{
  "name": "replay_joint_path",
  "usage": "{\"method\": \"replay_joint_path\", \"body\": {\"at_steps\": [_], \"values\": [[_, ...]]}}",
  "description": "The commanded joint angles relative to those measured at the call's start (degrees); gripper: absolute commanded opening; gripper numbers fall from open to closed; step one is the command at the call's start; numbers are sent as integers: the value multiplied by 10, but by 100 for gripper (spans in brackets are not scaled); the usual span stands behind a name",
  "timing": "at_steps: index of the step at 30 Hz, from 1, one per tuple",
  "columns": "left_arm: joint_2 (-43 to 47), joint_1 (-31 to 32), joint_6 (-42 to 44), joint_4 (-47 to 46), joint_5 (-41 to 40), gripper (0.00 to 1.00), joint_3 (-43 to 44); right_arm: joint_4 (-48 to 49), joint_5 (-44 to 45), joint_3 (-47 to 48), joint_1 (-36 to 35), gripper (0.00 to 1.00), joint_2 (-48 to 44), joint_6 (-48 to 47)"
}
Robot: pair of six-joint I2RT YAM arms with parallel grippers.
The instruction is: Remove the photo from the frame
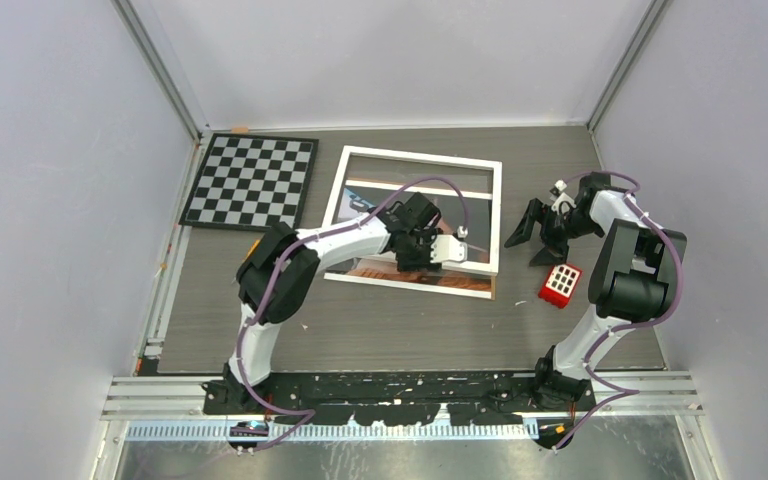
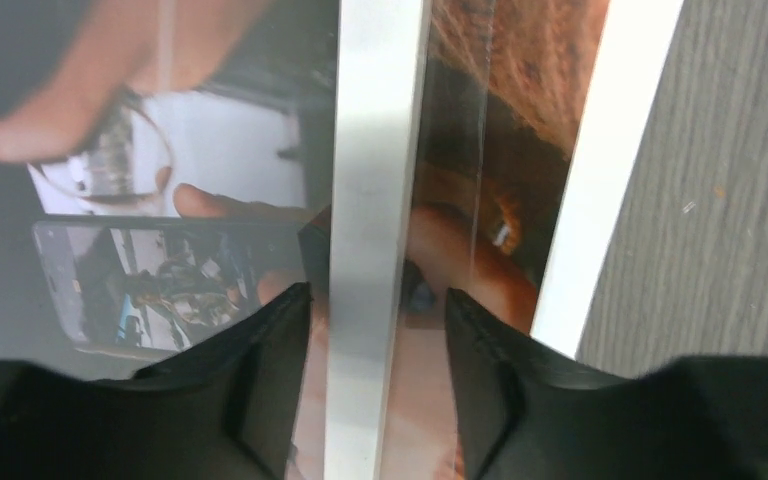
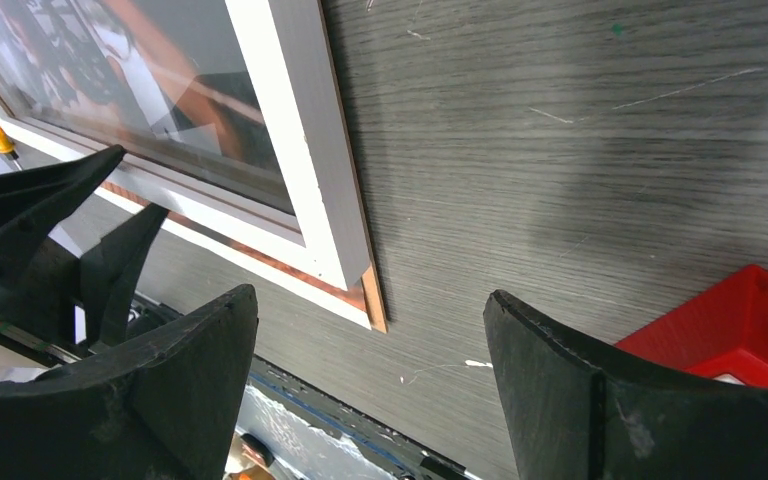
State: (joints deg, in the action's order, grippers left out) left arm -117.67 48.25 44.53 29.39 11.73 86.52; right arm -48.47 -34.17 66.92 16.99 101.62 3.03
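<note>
The white frame (image 1: 492, 215) lies flat at mid-table. The colour photo (image 1: 380, 268) and a brown backing edge stick out past its near rail. In the left wrist view the photo (image 2: 160, 200) shows on both sides of a white frame rail (image 2: 372, 150). My left gripper (image 1: 430, 252) hangs over that near rail. Its jaws (image 2: 375, 300) straddle the rail with a gap on each side, open. My right gripper (image 1: 538, 236) is open and empty over bare table just right of the frame. Its wrist view shows the frame's corner (image 3: 310, 170) with the backing poking out (image 3: 375, 305).
A black-and-white checkerboard (image 1: 250, 180) lies at the back left. A red block with white squares (image 1: 561, 284) sits right of the frame, close to my right gripper, and shows in the right wrist view (image 3: 750, 320). Walls enclose the table on three sides.
</note>
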Motion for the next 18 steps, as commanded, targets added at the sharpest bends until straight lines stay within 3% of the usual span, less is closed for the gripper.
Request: {"method": "replay_joint_path", "body": {"at_steps": [1, 15, 18], "values": [[63, -3, -10, 4, -1, 58, -21, -6, -12, 9, -6, 87, -22, -23], [84, -52, 16, 130, 33, 61, -52, -10, -15, 27, -13, 87, -12, -28], [77, -52, 9, 131, 23, 55, -54, -11, -16, 31, -13, 86, -8, -27]]}}
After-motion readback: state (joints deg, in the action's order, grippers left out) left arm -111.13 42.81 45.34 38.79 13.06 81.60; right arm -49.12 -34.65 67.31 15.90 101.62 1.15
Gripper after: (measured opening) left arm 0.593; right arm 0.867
